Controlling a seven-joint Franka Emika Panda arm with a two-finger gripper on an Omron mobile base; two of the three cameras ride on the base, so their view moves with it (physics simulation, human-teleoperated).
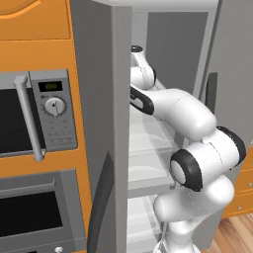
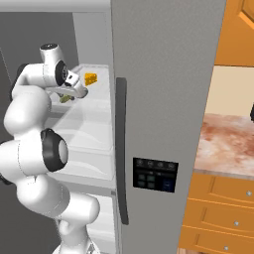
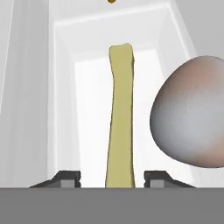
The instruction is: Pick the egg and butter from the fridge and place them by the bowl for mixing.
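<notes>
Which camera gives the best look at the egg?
The hand view: the egg looms large at its right, pale grey with a brownish tinge, beside a long yellowish object. In the right base view I cannot pick it out near the gripper; in the left base view the arm blocks that shelf.

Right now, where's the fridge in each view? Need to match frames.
Left base view: fridge at centre, open door edge-on, interior to its right.
Right base view: closed door with dispenser panel in the middle, open interior at left.
Hand view: pale interior behind the egg.
Shared landmark: the clear shelves.
</notes>
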